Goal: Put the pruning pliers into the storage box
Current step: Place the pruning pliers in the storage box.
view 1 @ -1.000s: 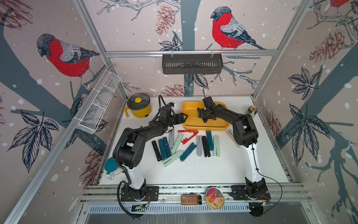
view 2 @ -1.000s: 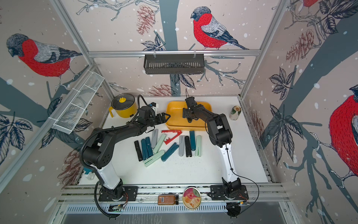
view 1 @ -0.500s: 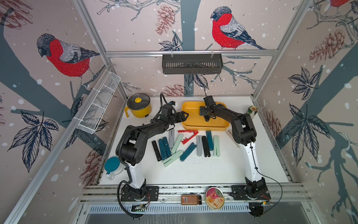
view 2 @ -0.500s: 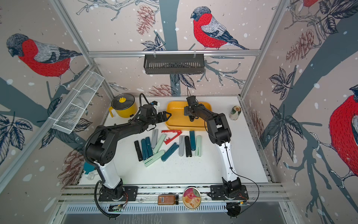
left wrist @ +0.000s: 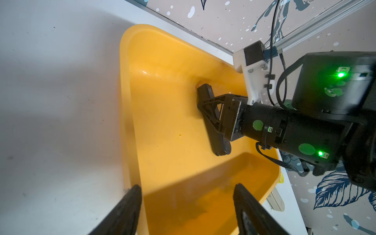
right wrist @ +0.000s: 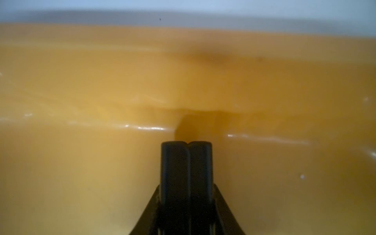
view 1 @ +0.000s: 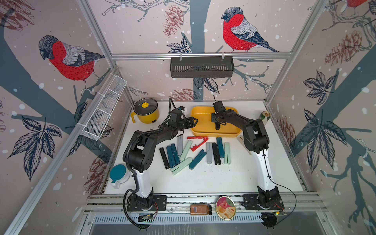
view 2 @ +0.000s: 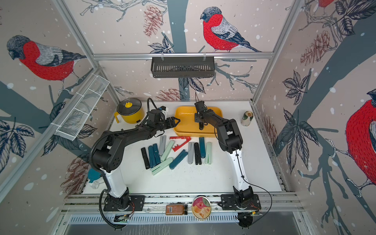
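"Pinching anything, the right gripper (right wrist: 186, 186)?"

"Yes, a black plier (left wrist: 218, 145). In the right wrist view its two arms stand side by side between the fingertips (right wrist: 152, 207), squeezed together."

"And where is that plier?"

"Inside the box (view 1: 203, 121), low over the yellow floor near the middle, its length running back to front. Whether it touches the floor I cannot tell."

"The left gripper (view 1: 195, 122)?"

"Spread, with nothing between its fingers (left wrist: 130, 203). It hangs at the box's left rim — in its wrist view one finger is over the tabletop (view 1: 203, 183), the other over the box."

"The other pliers (view 1: 197, 159)?"

"Lying on the tabletop in front of the box, between the two arms — black, teal, grey and mint ones in a loose row, some touching, most closed. A red plier (view 1: 200, 144) lies spread in a V just beside the box's front rim."
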You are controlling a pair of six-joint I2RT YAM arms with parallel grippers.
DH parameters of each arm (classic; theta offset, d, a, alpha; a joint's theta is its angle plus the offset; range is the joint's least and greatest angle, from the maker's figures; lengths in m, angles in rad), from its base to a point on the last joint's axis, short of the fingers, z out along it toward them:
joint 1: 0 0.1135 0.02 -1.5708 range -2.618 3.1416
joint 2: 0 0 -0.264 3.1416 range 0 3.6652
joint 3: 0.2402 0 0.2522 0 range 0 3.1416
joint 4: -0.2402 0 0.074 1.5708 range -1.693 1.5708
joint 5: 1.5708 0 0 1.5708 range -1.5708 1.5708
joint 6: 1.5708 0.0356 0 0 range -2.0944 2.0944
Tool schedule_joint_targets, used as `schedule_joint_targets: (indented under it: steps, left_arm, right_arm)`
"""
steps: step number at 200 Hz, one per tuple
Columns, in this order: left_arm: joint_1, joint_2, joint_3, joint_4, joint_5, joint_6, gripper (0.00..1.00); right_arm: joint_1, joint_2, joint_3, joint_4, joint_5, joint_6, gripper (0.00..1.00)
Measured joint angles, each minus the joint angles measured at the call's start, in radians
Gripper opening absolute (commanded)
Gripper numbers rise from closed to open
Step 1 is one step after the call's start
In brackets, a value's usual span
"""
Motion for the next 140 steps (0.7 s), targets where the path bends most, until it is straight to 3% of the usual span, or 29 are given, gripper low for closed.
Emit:
schedule_joint_targets:
  steps: [35, 59, 65, 77, 103, 140]
  left_arm:
    - [-0.005, 0.022, 0.008, 0.018, 0.025, -0.025, 0.54]
    - [-0.023, 0.037, 0.016, 0.031, 0.041, -0.05, 0.56]
    - [-0.027, 0.037, 0.016, 0.031, 0.041, -0.05, 0.58]
    - [-0.033, 0.035, 0.014, 0.033, 0.04, -0.052, 0.61]
    - [-0.034, 0.016, -0.007, 0.026, 0.022, -0.051, 0.66]
    - [-0.034, 0.006, 0.002, 0.014, 0.006, -0.042, 0.69]
  right_arm:
    - [0.0, 0.0, 0.016, -0.045, 0.013, 0.046, 0.0]
    - [-0.001, 0.009, 0.037, -0.051, -0.002, 0.073, 0.01]
    - [-0.003, 0.014, 0.046, -0.051, -0.01, 0.077, 0.09]
    - [-0.007, 0.022, 0.061, -0.049, -0.029, 0.093, 0.35]
    - [-0.013, 0.023, 0.066, -0.044, -0.061, 0.104, 0.66]
    - [-0.019, 0.001, 0.048, -0.043, -0.087, 0.121, 0.92]
